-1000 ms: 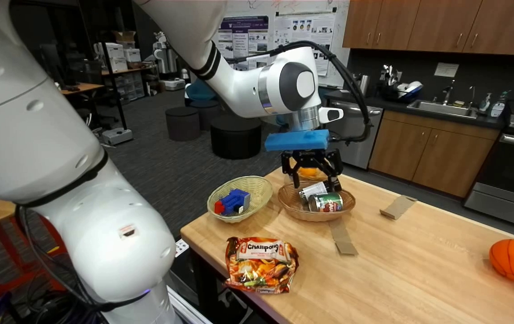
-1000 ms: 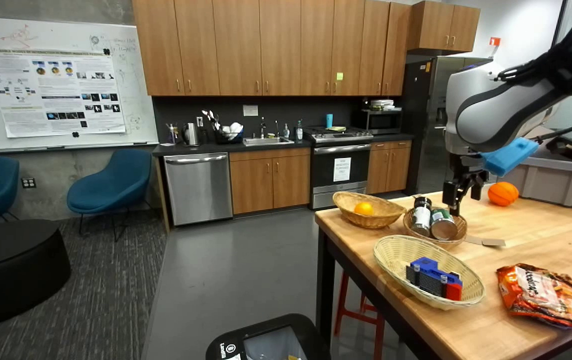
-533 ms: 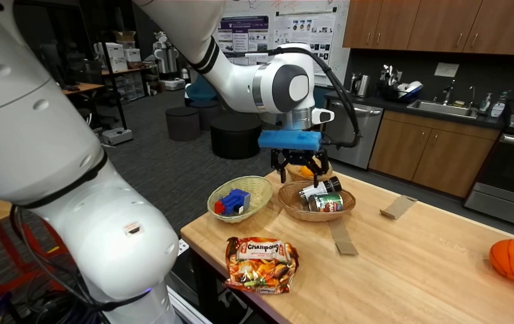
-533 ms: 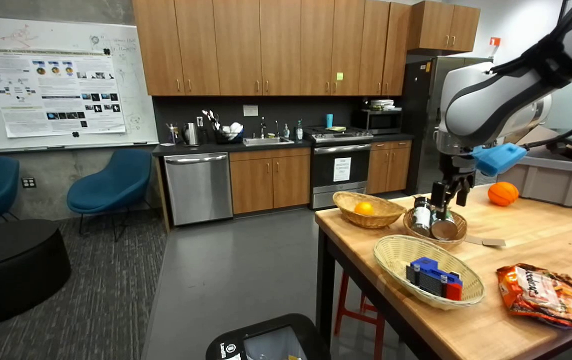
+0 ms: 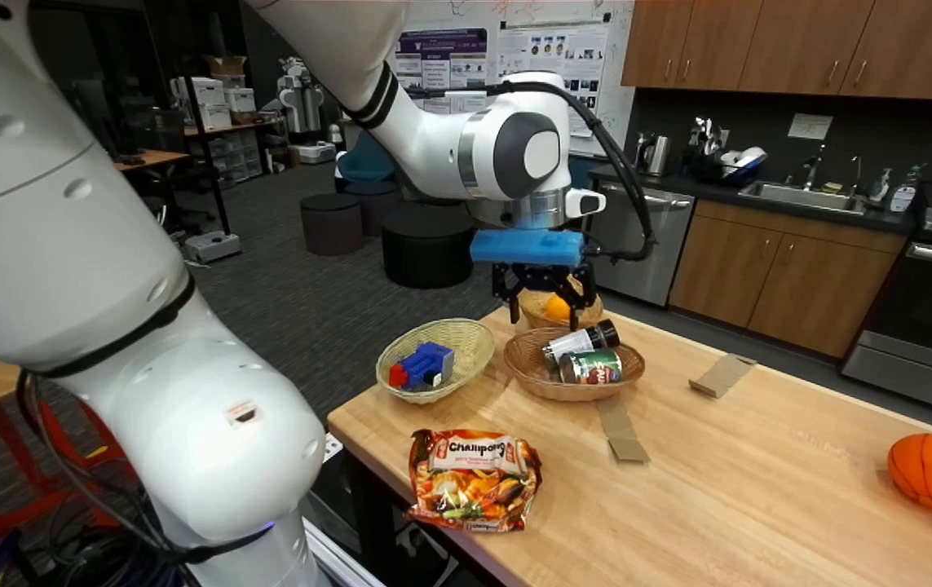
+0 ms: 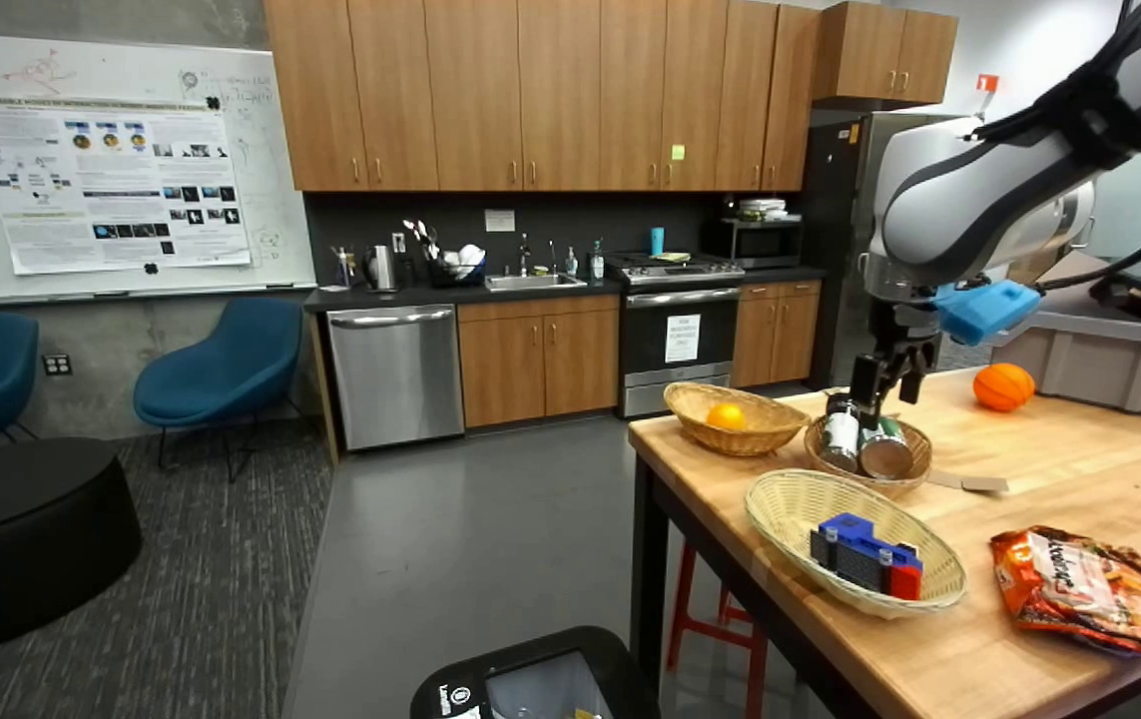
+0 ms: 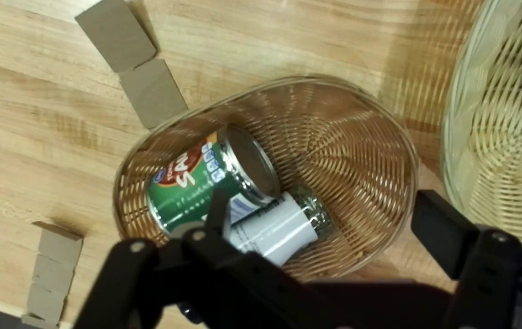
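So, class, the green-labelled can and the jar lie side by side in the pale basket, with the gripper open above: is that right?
Only "pale" is wrong: the can and the jar lie side by side in the brown basket, as the wrist view shows, with the gripper open above.

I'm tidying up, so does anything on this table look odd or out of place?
A clear cylindrical jar with a white label and black lid lies tilted in the oval brown wicker basket, its lid poking over the rim. Two creased brown cardboard strips on the pale wooden table look like scraps.
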Controlling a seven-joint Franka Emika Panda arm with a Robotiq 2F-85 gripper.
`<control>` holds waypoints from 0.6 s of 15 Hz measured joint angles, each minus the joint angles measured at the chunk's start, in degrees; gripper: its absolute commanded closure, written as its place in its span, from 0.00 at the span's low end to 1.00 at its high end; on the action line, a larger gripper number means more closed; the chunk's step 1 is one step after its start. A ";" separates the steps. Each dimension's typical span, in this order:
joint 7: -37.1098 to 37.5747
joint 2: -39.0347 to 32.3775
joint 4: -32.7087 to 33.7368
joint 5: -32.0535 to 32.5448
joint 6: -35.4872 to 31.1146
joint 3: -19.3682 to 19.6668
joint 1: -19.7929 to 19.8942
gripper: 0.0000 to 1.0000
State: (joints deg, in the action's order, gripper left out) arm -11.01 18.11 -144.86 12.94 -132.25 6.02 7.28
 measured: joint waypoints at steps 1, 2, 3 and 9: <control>1.14 0.00 0.46 0.42 -1.01 0.03 0.42 0.00; 2.45 0.01 1.16 1.31 -2.22 0.04 0.98 0.00; 3.75 0.02 2.06 2.64 -3.36 0.04 1.63 0.00; 6.28 -0.67 10.56 6.03 -4.93 -1.09 1.70 0.00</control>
State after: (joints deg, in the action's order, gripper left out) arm -4.73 17.45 -134.30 18.97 -137.19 4.93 8.98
